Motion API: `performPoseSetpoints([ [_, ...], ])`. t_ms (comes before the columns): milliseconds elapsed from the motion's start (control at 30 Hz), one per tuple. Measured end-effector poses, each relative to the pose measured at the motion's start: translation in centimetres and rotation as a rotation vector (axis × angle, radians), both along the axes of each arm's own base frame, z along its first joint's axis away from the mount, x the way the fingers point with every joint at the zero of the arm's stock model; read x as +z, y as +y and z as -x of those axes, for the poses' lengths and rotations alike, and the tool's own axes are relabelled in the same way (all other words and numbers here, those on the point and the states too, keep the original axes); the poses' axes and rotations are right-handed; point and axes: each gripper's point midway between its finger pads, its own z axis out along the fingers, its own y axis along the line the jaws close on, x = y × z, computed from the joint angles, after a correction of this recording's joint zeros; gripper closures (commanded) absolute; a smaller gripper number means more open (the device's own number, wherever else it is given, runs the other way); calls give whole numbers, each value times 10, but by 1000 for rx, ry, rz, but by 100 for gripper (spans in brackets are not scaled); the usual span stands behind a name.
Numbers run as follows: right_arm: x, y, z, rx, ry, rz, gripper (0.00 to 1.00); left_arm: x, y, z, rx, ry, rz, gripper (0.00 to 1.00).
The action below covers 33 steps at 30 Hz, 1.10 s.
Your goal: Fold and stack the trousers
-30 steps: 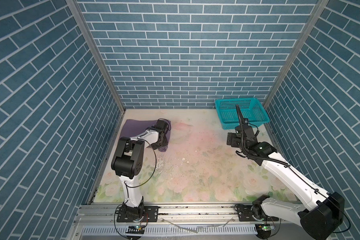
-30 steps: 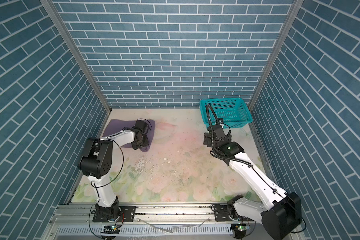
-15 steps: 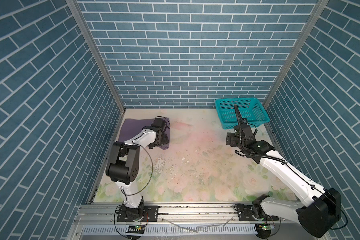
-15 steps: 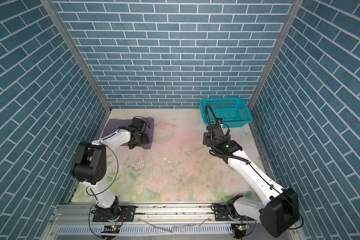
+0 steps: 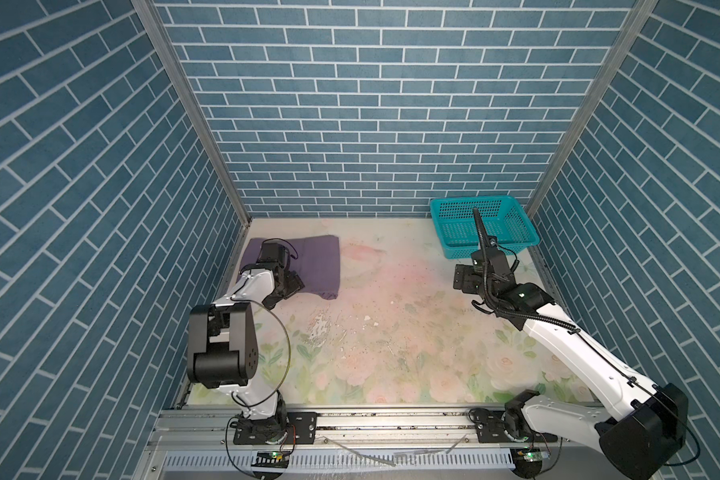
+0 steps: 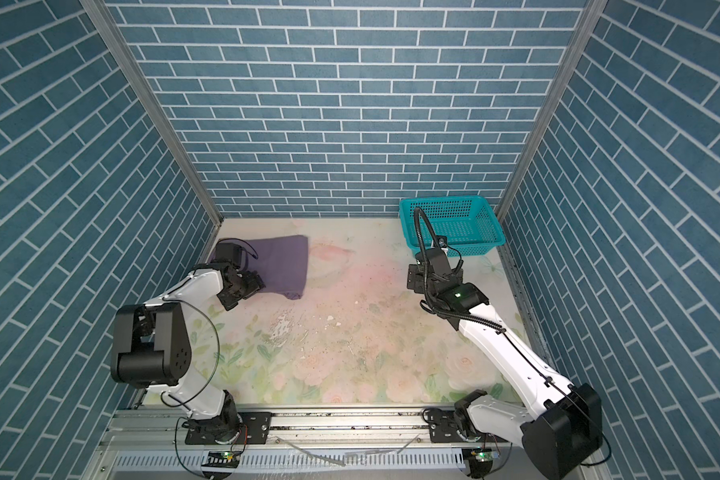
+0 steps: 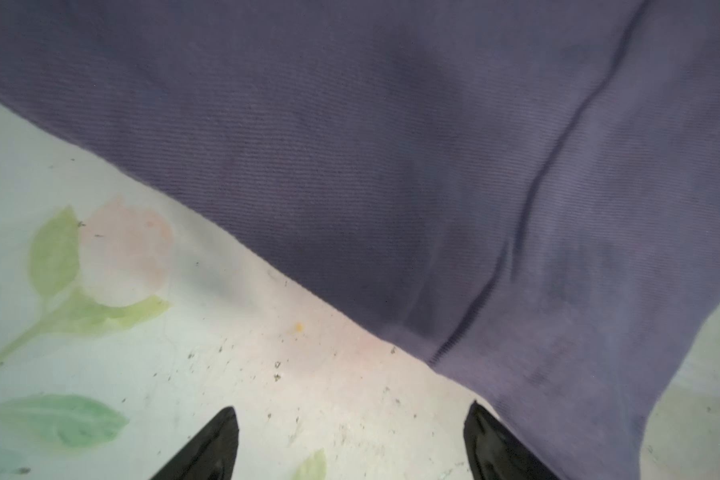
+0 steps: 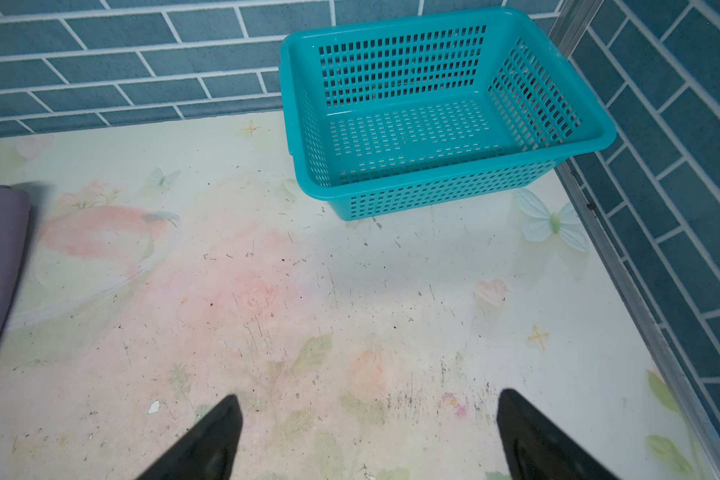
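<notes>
At the far left corner of the table (image 5: 391, 332), one folded pair of mauve trousers (image 5: 321, 266) lies flat. The left wrist view shows the left gripper (image 7: 352, 415) spread and empty at the fabric edge. The right gripper (image 8: 366, 399) is spread and empty, facing one teal basket (image 8: 445, 199).

Bench (image 5: 391, 332) middle and near side clear for a pass, only debris specks. Folded trousers (image 5: 316, 266) fill the far-left corner, with the left arm (image 5: 250, 286) over their near edge. Teal basket (image 5: 454, 199) blocks the far-right corner, right arm (image 5: 558, 332) just in front. Brick walls (image 5: 371, 124) close three sides.
</notes>
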Motion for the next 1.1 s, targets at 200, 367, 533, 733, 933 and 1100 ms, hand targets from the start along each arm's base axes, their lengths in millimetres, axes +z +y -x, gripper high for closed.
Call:
performPoseSetpoints([
  [200,0,-2,0,-5,1,3,4,-24,-7,-25,1,11,54,23],
  [367,-4,-3,-1,-10,13,11,4,-27,-9,-46,2,-10,73,31],
  [533,-16,-2,-5,-13,45,30,5,-27,-9,-63,3,-25,78,35],
  [733,-26,-1,-8,-14,74,47,5,-26,-9,-90,-3,-56,85,37],
  [933,-26,-1,-11,-20,77,52,5,-25,-7,-116,-26,-74,76,37],
  [1100,-25,-2,-12,-25,75,54,5,-25,-4,-129,-54,-67,50,25],
])
